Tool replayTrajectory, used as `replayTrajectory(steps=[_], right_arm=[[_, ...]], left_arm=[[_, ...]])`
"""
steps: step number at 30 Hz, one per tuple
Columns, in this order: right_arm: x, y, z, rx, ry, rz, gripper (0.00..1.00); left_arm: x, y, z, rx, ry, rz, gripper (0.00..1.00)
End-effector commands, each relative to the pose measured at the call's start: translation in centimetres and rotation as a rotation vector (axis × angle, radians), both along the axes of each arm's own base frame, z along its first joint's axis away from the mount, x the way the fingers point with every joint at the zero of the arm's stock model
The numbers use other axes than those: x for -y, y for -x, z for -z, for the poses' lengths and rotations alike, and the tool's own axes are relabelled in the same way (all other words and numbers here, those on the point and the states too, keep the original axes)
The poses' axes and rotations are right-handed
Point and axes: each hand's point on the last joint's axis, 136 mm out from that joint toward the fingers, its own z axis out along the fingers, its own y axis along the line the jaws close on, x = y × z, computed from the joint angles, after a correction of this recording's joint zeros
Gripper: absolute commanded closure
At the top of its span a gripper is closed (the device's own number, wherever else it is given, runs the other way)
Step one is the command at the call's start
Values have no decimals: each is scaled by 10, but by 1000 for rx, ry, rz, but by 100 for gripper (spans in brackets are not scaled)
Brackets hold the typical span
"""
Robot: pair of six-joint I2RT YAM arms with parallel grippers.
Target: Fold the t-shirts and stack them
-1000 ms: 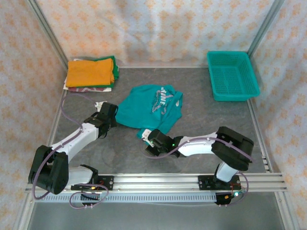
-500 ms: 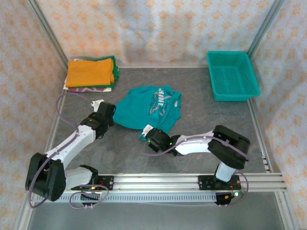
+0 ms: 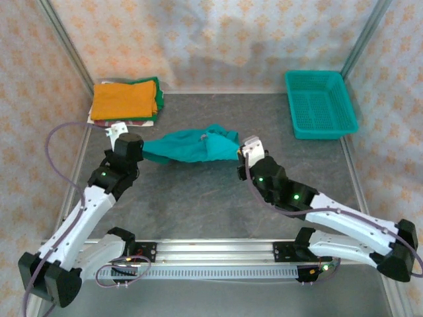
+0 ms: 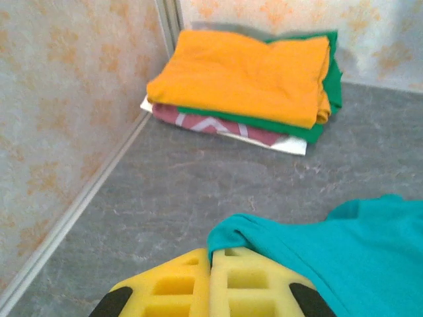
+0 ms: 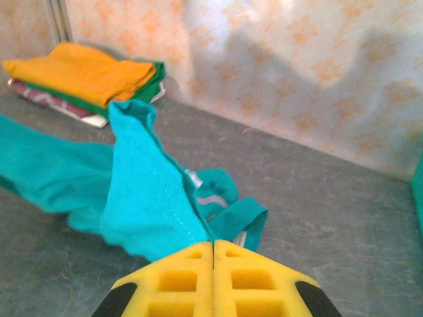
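Both arms have swung up and apart, drawing the teal t-shirt (image 3: 192, 146) from a crumpled heap into a band across mid-frame in the top view. The left hand (image 3: 140, 149) and right hand (image 3: 243, 152) each pinch one end, so its long axis runs left-right. Bare bench (image 3: 198, 205) lies below; the folded stack (image 3: 125, 100), upper left, is nearer the left hand.

Teal basket (image 3: 321, 105) on grey table (image 3: 198, 205)
It sits in the table's far right corner, close beside the patterned walls (image 3: 218, 39).
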Motion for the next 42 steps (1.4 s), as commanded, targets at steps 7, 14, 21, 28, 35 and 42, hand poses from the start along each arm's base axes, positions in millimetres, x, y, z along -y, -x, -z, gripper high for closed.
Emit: replayTrajectory(steps=[7, 14, 21, 28, 35, 42], right_arm=[[81, 23, -131, 192, -32, 173, 100], [121, 44, -209, 295, -76, 213, 100], [127, 49, -270, 352, -107, 211, 100], [103, 15, -307, 410, -22, 305, 100], [84, -119, -268, 243, -26, 355, 100], [59, -280, -160, 36, -8, 400, 85]], left_arm=[[10, 35, -108, 180, 13, 185, 100], [45, 66, -181, 274, 59, 461, 100], [52, 94, -256, 418, 50, 552, 100], [43, 35, -256, 346, -34, 422, 100], [32, -61, -228, 260, -76, 330, 100], [-21, -179, -98, 29, -97, 177, 88]])
